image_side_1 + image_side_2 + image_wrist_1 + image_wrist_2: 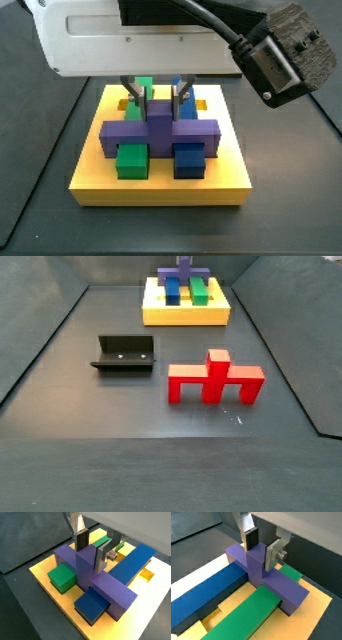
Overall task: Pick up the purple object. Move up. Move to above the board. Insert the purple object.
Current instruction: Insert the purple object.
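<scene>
The purple object sits on the board, its wide crossbar lying across the blue bar and the green bar that already fill the slots, its raised central bar pointing up. It looks like hard, smooth moulded plastic, stiff and light, with flat faces and square edges, so I would judge it slick but easy to pinch; the raised bar is the natural place to take it. That is just where the gripper stands, above the board with one silver finger on either side of that bar. In both wrist views the fingers look set against the bar's faces, and they are squeezing it. The board is a thick yellow slab, matte, with recesses showing pale between the pieces. Well away from it on the dark grey floor stand the red block, of the same cross shape, and the dark fixture beside it.
</scene>
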You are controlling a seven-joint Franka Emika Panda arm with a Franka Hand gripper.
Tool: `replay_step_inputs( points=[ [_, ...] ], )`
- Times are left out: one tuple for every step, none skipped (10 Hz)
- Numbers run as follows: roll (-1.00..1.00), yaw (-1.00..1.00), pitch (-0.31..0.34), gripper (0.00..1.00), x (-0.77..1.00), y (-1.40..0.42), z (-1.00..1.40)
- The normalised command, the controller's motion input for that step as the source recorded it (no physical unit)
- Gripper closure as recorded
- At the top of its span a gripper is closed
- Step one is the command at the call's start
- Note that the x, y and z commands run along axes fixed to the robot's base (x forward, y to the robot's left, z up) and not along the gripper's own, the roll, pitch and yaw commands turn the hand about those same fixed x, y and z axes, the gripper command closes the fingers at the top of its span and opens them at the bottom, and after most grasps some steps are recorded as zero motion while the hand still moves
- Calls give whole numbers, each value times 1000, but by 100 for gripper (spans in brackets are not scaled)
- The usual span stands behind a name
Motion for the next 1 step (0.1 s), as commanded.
replay_step_inputs(
  points=[
    [0,0,0,100,0,0,0]
  ],
)
